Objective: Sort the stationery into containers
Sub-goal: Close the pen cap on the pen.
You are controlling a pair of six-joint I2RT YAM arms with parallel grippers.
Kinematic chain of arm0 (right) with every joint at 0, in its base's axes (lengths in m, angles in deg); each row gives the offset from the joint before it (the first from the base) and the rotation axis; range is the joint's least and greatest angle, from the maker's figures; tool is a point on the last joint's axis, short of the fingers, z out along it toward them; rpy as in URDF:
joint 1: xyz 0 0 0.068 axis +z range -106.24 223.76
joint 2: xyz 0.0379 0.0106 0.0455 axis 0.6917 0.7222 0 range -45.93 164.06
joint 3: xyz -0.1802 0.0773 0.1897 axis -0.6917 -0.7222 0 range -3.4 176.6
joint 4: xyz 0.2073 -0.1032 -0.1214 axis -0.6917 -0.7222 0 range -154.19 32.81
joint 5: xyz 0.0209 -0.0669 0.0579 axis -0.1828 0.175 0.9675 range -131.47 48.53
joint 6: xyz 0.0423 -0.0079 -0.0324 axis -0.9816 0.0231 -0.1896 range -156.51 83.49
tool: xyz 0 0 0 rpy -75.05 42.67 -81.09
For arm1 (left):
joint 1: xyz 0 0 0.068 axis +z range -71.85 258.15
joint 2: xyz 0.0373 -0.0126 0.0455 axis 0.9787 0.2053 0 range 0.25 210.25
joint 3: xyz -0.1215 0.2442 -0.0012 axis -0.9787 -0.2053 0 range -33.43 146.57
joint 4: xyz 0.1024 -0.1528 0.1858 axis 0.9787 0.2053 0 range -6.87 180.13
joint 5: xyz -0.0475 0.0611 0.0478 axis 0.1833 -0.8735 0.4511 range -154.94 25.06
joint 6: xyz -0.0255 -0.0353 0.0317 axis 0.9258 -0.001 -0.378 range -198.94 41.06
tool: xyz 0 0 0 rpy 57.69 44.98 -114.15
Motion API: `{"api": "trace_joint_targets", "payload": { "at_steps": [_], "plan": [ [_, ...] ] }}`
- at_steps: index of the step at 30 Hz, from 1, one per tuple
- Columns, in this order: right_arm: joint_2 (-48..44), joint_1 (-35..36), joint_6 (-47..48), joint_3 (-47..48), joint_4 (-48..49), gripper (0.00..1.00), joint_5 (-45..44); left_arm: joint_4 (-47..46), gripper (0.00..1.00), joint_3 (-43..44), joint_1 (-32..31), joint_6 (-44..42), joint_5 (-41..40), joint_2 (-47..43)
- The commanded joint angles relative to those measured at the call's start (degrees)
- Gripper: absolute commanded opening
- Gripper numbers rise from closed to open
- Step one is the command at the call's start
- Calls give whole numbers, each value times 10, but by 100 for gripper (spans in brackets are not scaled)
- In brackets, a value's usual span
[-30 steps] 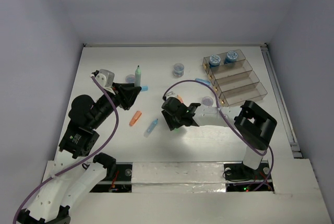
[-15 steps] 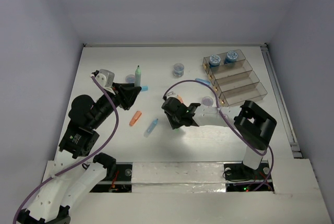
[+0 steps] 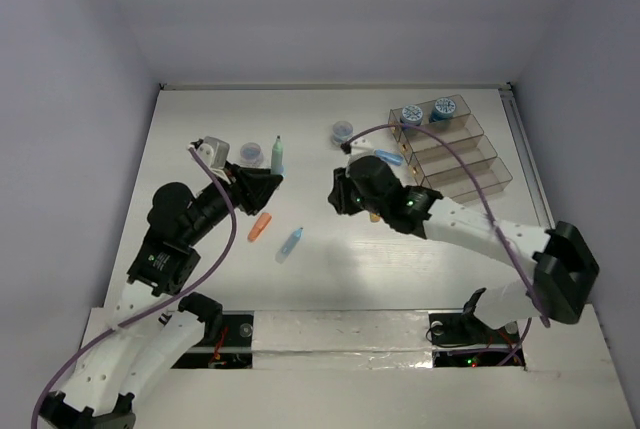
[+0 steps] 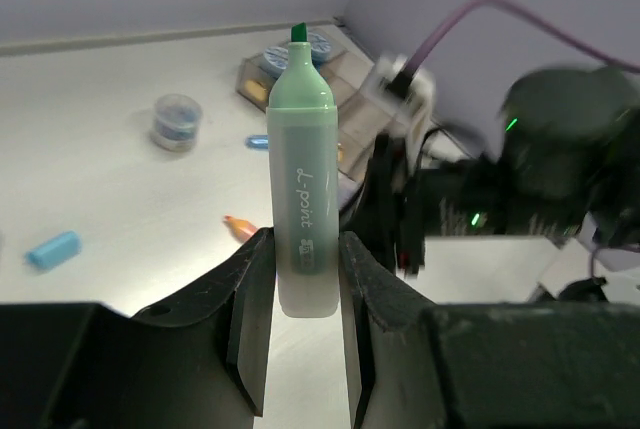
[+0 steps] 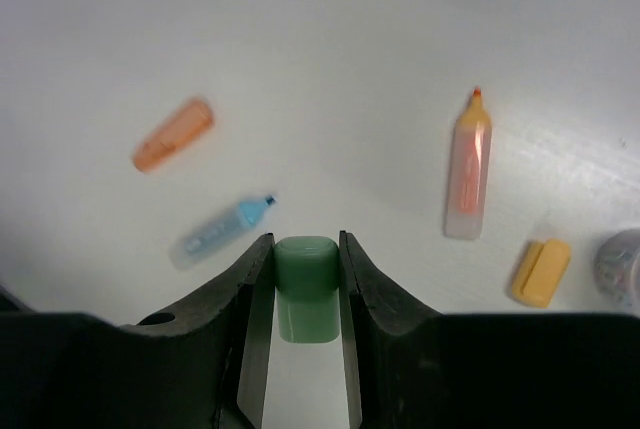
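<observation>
Left gripper (image 4: 305, 249): jaws pinch the green highlighter (image 4: 302, 199) by its base, bare tip up. Since a second ago it has carried the highlighter slightly right.

Right gripper (image 5: 306, 246): jaws press on a green cap (image 5: 306, 289), held above the table (image 3: 200, 114). The arm has lifted its gripper, still over table centre, with the elbow now far out to the right.

Unmoved:
- orange cap (image 3: 260, 226)
- blue marker (image 3: 291, 242)
- two blue rolls (image 3: 411, 114) in the rack's far bin

The right wrist view also shows an orange highlighter (image 5: 468, 179) lying on the table.
</observation>
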Motion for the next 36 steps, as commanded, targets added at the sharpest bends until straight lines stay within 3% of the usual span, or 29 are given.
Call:
{"api": "trace_joint_targets", "payload": {
  "at_steps": [1,5,11,20,30,36],
  "plan": [
    [-71,-23,0,-21,113,11,24,-92,0,-65,3,79,81,12],
    [-114,-52,-13,-52,205,11,60,-183,0,-126,3,158,111,28],
    [-153,-131,-61,-91,320,10,191,-287,0,-165,-2,211,162,52],
    [-135,-149,-105,-74,477,8,260,-465,0,-209,-8,308,255,96],
    [-91,-154,-178,-60,609,10,363,-479,0,-190,-8,320,279,99],
    [-71,-154,-213,-63,673,10,379,-527,0,-198,-8,350,291,110]
  ]
}}
